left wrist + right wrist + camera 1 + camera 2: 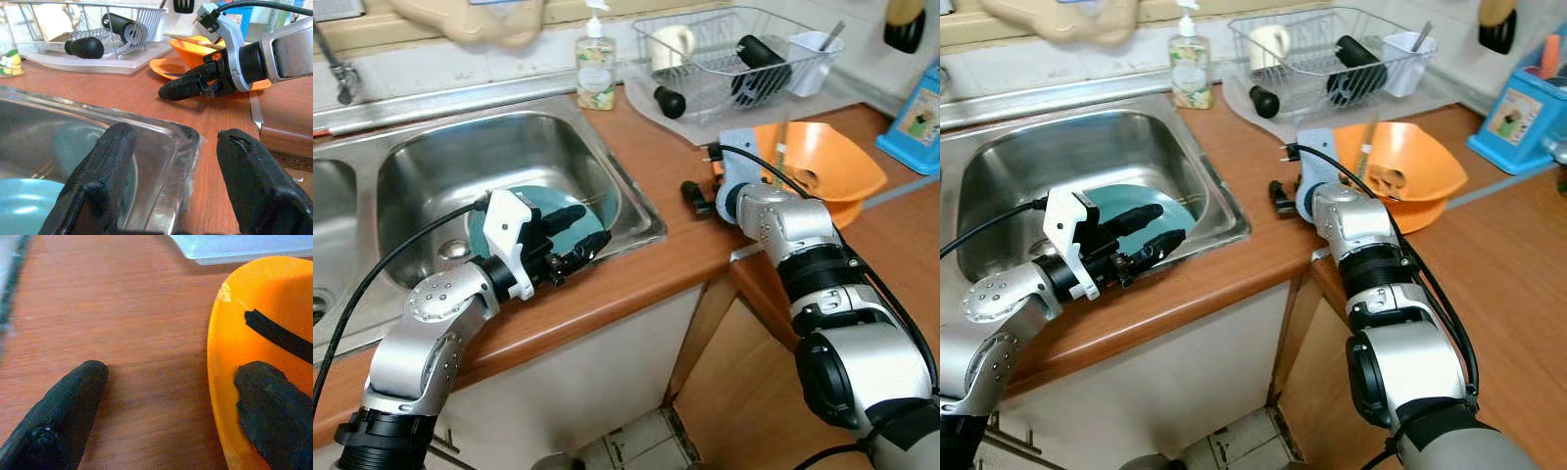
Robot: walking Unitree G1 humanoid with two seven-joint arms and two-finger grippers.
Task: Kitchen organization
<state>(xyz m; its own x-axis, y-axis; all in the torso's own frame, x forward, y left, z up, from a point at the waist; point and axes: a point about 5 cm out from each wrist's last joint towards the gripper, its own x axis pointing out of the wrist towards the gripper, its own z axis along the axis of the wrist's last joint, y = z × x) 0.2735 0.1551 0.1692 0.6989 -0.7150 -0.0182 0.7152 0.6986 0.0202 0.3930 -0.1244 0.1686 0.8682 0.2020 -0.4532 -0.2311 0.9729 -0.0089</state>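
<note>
The right gripper (168,401) hovers low over the wooden counter (646,245) with its jaws spread across the edge of the orange plate (254,342) — one finger above the plate, one above bare wood; holding nothing. A careless closing could skid the plate toward the orange bowl (827,162) just behind it, or pinch only the thin rim and lose it. The left gripper (570,238) is also parted and empty, poised over the sink (431,157) rim beside the plate; a blue plate (1121,204) lies in the basin below.
</note>
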